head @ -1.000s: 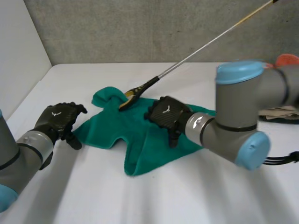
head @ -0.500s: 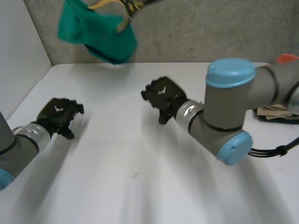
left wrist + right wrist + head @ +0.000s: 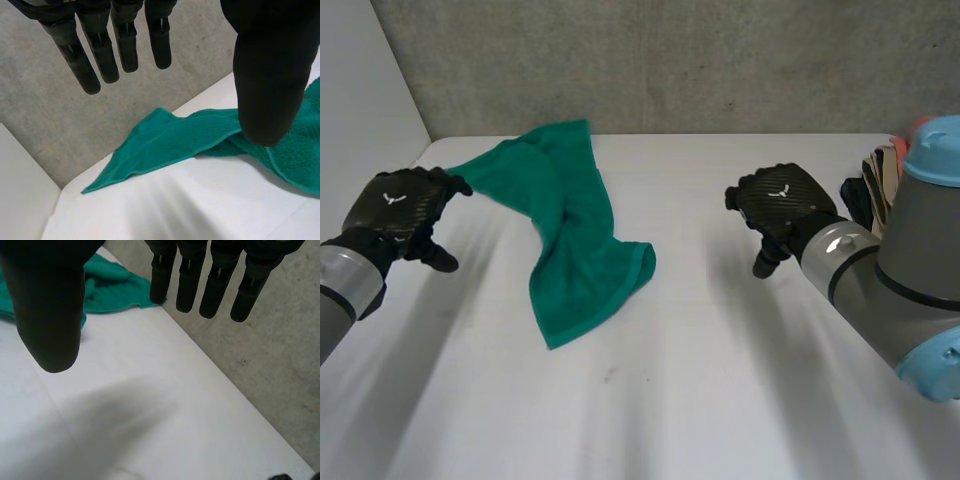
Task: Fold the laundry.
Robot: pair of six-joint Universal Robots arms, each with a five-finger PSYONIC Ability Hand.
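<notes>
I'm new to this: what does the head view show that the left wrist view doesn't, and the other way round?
The head view adds: the right hand, open over bare table; the whole green towel, crumpled into a long fold; a pile of items at the table's right edge. The left wrist view adds: the left hand's palm side, fingers straight, holding nothing, and the towel's pointed corner lying flat beyond them. Both: the towel, the white table, the grey wall, the left hand.

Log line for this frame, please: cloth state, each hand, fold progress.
cloth: green towel rumpled on white table | left hand: open, empty, beside a towel corner | right hand: open, empty, clear of towel | fold: not begun
</notes>
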